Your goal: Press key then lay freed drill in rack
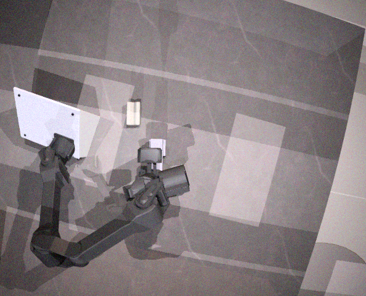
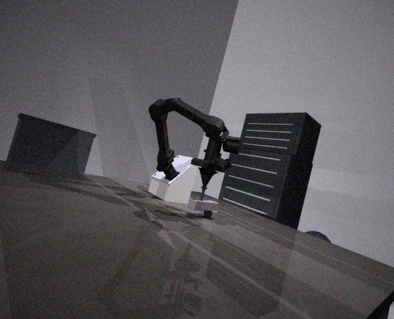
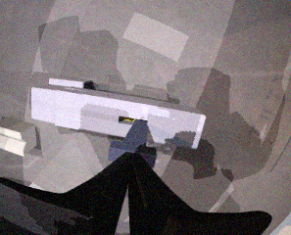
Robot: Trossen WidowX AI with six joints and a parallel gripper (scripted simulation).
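Observation:
A long white block (image 1: 158,144) (image 2: 196,204) (image 3: 57,105) lies on the table. A blue upright piece (image 2: 202,194) (image 3: 136,134), which looks like the key, stands at it. My gripper (image 2: 204,185) (image 3: 131,159) is shut, points down, and its tips are at the top of the blue piece; whether they touch it is hard to tell. A small yellow-and-black mark (image 3: 126,118) shows in the block's top. I cannot make out the drill for certain. A small cream grooved piece (image 1: 133,113) (image 3: 9,140), apparently the rack, lies off one end of the block.
A white box with a sloped top (image 1: 45,118) (image 2: 179,193) stands at the arm's base. A dark part (image 2: 208,214) (image 3: 89,85) and a white strip (image 3: 67,82) sit along the block's side. A tall drawer cabinet (image 2: 255,175) and a lower dark cabinet (image 2: 49,147) stand beyond the table.

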